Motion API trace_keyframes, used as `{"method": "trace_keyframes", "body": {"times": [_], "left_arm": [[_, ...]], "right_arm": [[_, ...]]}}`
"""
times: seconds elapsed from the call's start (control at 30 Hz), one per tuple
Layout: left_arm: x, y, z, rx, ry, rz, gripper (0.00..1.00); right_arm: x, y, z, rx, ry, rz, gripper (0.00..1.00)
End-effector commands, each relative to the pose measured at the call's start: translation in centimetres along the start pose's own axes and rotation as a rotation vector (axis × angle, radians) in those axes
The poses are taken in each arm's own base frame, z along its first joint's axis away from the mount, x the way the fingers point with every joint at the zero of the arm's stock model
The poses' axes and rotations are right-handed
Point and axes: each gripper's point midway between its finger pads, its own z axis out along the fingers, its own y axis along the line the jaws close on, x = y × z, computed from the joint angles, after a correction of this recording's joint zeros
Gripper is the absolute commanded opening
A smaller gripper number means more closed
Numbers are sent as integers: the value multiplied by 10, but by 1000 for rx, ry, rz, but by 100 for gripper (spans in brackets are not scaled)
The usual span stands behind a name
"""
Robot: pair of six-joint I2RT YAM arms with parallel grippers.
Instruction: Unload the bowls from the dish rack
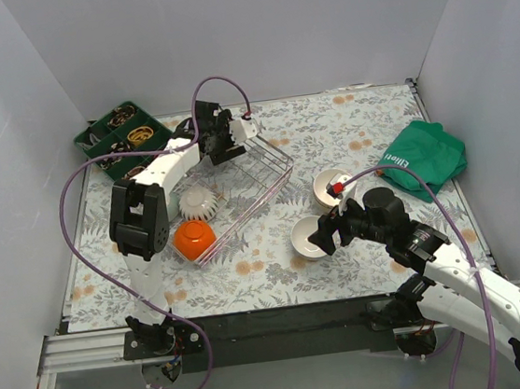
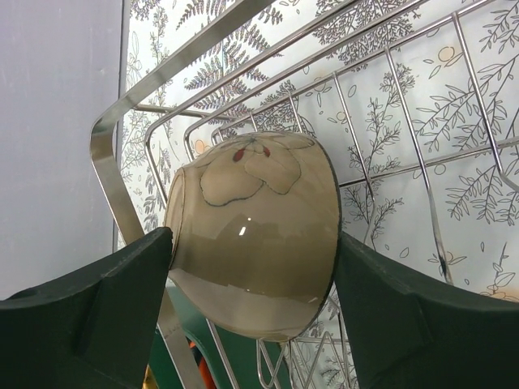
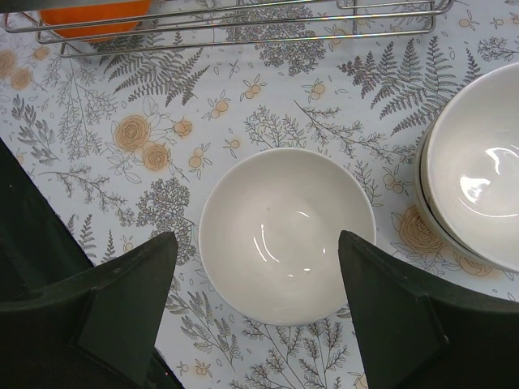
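My left gripper [image 2: 253, 243] is reaching into the 12 o'clock corner of the dish rack [image 2: 122, 121]. Its fingers [image 2: 97, 308] are sitting against both sides of a tan bowl [image 2: 251, 211] with a flower painted on it. That bowl is leaning on its side against the wires, so I'm taking it across the belly instead of the rim. Honestly can't tell if I'm squeezing or just touching.

From above, the rack is sitting around 10 o'clock of the table [image 1: 279, 277]. An orange bowl [image 1: 194, 240] is lying at the rack's 7 o'clock end, with a ribbed white bowl [image 1: 199, 202] just at its 12 o'clock. So I'm guessing there's plenty left to pull.

My right gripper [image 3: 258, 243] is hanging spread wide and empty over a white bowl [image 3: 288, 235] on the table. What looks like a stack of white bowls [image 3: 478, 178] is at about 1 o'clock from it. I'm probably parking there so the left has room.
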Motion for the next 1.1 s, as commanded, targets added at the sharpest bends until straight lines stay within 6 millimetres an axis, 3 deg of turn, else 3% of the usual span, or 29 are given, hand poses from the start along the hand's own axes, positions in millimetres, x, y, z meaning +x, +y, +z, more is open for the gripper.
{"method": "trace_keyframes", "body": {"times": [0.0, 0.07, 0.1, 0.2, 0.23, 0.57, 1.07], "left_arm": [[1, -5, -1, 37, 2, -29, 67], [0, -3, -3, 33, 1, -27, 61], [0, -1, -5, 28, 2, -28, 50], [-6, 5, -12, 8, -7, -12, 37], [-9, 7, -14, -1, -13, -4, 28], [-36, 32, -37, -151, 3, 86, 3], [-71, 64, -72, -369, -14, 130, 0]], "right_arm": [[-11, 3, 1, -18, -42, -10, 88], [-11, 3, 1, -15, -42, -10, 89], [-11, 3, 1, -15, -43, -11, 89], [-11, 3, 1, -17, -43, -11, 89], [-11, 2, 1, -14, -44, -11, 89], [-13, 2, 0, -8, -52, -14, 88], [-17, 1, -2, 1, -66, -17, 88]]}}
